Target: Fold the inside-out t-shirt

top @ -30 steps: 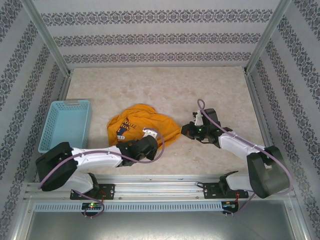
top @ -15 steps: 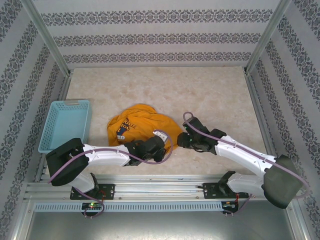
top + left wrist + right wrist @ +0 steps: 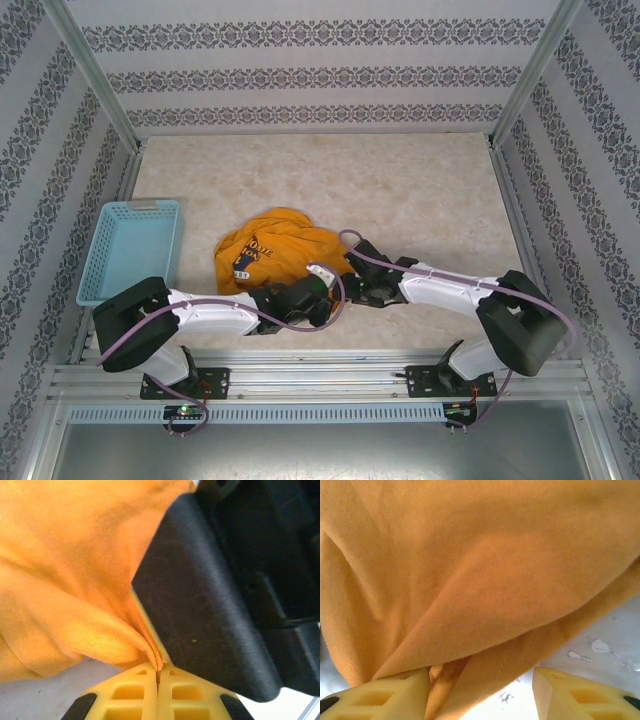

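A light blue basket (image 3: 140,250) sits at the left edge of the pale surface (image 3: 420,190), apart from everything else. To its right, near the middle of the surface and toward the near edge, the orange-yellow t-shirt (image 3: 280,245) lies crumpled in a heap, with a dark print with pale lettering (image 3: 250,258) facing up on its left part. The left end effector (image 3: 318,284) is at the shirt's near right edge. In the left wrist view it (image 3: 158,672) is pressed together, pinching a thin fold of the orange cloth (image 3: 75,570). Just beside it, the right end effector (image 3: 350,285) meets the same edge. In the right wrist view it (image 3: 480,690) stands spread, with the cloth (image 3: 470,580) draped above it and one fold hanging down against the left finger (image 3: 375,692).
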